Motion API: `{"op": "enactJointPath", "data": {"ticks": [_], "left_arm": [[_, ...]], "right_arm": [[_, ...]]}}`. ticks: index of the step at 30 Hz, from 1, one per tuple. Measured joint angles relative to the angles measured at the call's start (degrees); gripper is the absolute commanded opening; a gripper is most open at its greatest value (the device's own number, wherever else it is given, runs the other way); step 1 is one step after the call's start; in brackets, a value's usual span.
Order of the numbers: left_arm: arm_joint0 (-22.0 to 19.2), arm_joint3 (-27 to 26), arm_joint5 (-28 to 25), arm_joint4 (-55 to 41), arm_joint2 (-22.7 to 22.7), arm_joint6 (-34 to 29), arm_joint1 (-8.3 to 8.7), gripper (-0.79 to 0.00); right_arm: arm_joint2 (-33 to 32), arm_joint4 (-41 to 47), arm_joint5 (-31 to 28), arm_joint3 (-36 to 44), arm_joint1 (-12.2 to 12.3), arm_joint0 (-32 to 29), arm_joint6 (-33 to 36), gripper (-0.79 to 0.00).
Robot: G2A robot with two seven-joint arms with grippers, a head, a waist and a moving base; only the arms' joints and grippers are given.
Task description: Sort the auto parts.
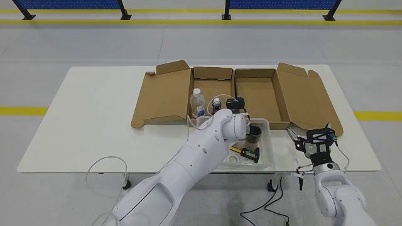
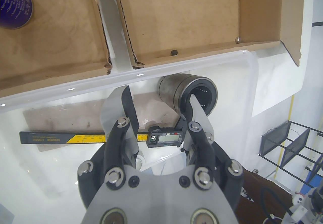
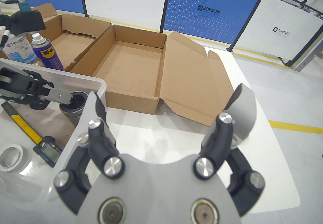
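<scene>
Your left gripper (image 2: 159,96) hangs inside the clear bin (image 2: 75,84), its fingers parted and astride the wall of a metal cylinder (image 2: 174,91). One finger sits in the bore and the other stands outside with a gap to the metal, so nothing is clamped. The cylinder stands open end up in the bin's corner, close under the rim that faces the cartons. Also in the bin, a digital caliper (image 2: 164,139) lies flat on the floor just beside the cylinder, and a roll of white tape (image 3: 11,157) rests near the caliper's display end. Behind the bin, touching its far rim, sit two open cartons side by side. The cardboard box (image 2: 63,33) holds a blue spray can (image 2: 12,0) and a clear bottle (image 3: 17,51), both upright. The neighbouring box (image 3: 131,68) holds a small dark piece (image 2: 173,52) and a small shiny ball (image 2: 237,39), both against the wall nearest the bin. Your right gripper (image 3: 167,96) hovers over the white table (image 3: 164,134) just outside the bin's side wall by the cylinder corner, its fingers spread wide and holding nothing.
</scene>
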State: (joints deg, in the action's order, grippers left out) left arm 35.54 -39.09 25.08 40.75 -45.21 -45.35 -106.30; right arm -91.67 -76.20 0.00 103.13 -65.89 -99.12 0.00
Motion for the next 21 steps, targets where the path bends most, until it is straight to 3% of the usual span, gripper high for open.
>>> {"op": "enactJointPath", "data": {"ticks": [10,18,21], "left_arm": [[-1.4,3.5,0.0,-0.6,0.9,-1.9,-1.12,-0.529],[-0.9,4.1,-0.5,-0.4,1.4,-2.8,-1.53,-0.514],[-0.8,4.4,-1.2,-0.3,1.4,-2.7,-1.58,-0.542]], "right_arm": [[0.0,0.0,0.0,0.0,0.0,0.0,0.0,0.0],[0.0,0.0,0.0,0.0,0.0,0.0,0.0,0.0],[0.0,0.0,0.0,0.0,0.0,0.0,0.0,0.0]]}}
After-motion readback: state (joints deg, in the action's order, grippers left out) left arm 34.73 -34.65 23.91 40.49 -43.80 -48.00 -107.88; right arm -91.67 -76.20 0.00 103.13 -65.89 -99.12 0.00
